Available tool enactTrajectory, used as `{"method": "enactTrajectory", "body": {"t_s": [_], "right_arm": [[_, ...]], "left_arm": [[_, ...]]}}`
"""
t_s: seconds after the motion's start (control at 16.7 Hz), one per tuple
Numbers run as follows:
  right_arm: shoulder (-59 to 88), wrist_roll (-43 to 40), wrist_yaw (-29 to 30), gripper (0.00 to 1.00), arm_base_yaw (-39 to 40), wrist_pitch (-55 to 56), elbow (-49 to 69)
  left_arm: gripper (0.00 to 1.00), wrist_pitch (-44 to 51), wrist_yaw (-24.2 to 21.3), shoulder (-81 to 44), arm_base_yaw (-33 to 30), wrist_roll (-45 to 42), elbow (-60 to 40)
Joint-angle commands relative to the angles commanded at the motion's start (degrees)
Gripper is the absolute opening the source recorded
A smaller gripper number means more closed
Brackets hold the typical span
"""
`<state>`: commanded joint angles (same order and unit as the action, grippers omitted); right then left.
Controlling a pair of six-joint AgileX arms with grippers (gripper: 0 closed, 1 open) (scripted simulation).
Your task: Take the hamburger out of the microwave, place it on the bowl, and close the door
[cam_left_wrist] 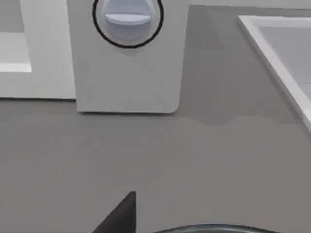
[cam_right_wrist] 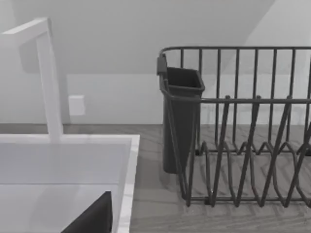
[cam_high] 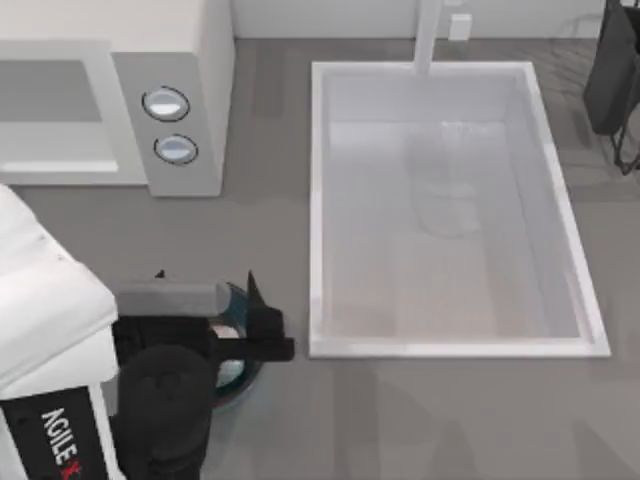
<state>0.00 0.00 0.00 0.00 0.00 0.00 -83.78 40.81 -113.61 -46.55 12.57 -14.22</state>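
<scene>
The white microwave point(cam_high: 180, 110) stands at the back left, its grey cavity open to the front and its two dials beside it; one dial point(cam_left_wrist: 128, 19) faces my left wrist camera. The blue-teal bowl point(cam_high: 238, 298) sits on the table in front of the microwave, mostly covered by my left arm; its rim point(cam_left_wrist: 214, 228) edges the left wrist view. A pale rounded patch point(cam_high: 229, 372) inside the bowl looks like the hamburger. My left gripper point(cam_high: 210, 290) hangs over the bowl's far side, open, one dark fingertip point(cam_left_wrist: 121, 213) showing. The door is hidden or out of view. My right arm point(cam_high: 612, 70) is parked out of the top view.
A large white sink basin point(cam_high: 320, 200) with a faucet point(cam_high: 430, 40) fills the middle and right of the table. A dark wire dish rack point(cam_right_wrist: 243, 136) with a cutlery holder point(cam_right_wrist: 180, 116) stands beside the sink near the right arm.
</scene>
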Motion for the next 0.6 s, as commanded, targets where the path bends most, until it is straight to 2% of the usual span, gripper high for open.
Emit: {"method": "enactTrajectory", "body": {"t_s": [0.3,0.6], "right_arm": [[0.0,0.0,0.0,1.0,0.0,0.0,0.0],[0.0,0.0,0.0,1.0,0.0,0.0,0.0]], "left_arm": [[1.0,13.1,-6.3,17.6,7.2,-1.9,2.2],[1.0,33.6,-16.2,48.2,18.5,-5.0,5.6]]}}
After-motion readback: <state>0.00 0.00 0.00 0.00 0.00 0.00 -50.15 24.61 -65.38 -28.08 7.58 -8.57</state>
